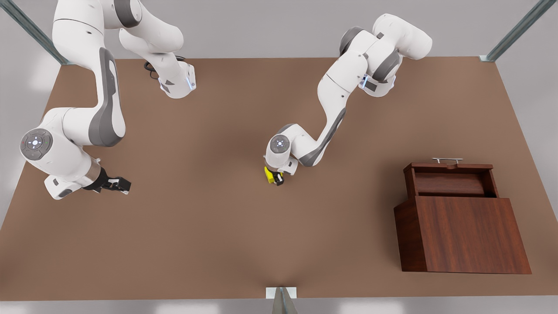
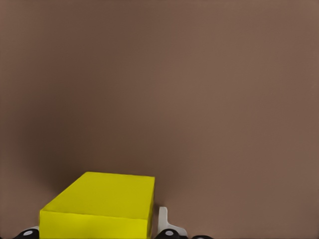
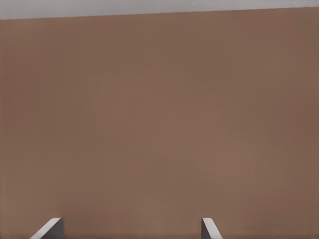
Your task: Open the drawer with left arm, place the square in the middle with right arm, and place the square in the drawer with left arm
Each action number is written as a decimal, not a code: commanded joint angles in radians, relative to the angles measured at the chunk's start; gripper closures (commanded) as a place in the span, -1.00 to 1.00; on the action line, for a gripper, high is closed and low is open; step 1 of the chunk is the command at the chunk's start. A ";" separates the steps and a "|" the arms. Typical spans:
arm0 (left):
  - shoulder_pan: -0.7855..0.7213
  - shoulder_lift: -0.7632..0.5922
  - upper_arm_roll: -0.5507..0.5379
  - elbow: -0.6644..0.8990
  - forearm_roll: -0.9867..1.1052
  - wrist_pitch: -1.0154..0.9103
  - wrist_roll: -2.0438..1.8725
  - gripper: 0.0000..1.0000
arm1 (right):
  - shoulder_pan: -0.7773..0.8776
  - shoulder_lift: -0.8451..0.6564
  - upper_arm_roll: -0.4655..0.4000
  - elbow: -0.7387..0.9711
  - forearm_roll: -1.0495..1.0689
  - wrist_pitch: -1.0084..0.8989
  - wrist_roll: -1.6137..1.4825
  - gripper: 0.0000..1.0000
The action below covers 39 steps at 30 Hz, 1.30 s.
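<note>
The square point(image 1: 270, 174) point(image 2: 99, 204), a small yellow cube, sits at the middle of the brown table point(image 1: 218, 226). My left gripper point(image 1: 275, 178) point(image 2: 97, 230) is down on it, shut with a finger tight against each side of the cube. Over by the front view's left edge of the table my right gripper point(image 1: 120, 185) point(image 3: 130, 221) waits open, hovering above bare tabletop with nothing between its fingers. The drawer point(image 1: 451, 183) is pulled open from the top of the dark wooden cabinet point(image 1: 471, 235) on the front view's right, its silver handle point(image 1: 447, 160) facing the far side, and nothing lies inside it.
Bare tabletop stretches between the square and the cabinet. Metal frame posts point(image 1: 281, 301) stand at the table's edges and corners. Both arm bases point(image 1: 176, 83) sit along the far edge.
</note>
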 commanded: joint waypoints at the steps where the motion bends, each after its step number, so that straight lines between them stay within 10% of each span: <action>1: 0.000 0.000 0.000 0.000 0.003 0.000 0.000 -0.46 | 0.000 0.000 0.000 0.000 0.000 0.000 0.000 -1.00; 19: 0.051 -0.184 0.000 -0.124 0.003 -0.008 0.024 -0.34 | -0.003 0.005 0.000 0.000 0.000 0.006 0.000 -1.00; 29: 0.453 -0.715 0.000 -0.357 0.000 -0.448 0.530 -0.34 | 0.000 0.005 0.000 0.000 0.002 0.006 0.000 -1.00; 39: 0.772 -0.787 0.000 -0.414 0.043 -0.560 1.078 -0.34 | -0.001 0.006 0.000 -0.002 0.002 0.018 0.000 -1.00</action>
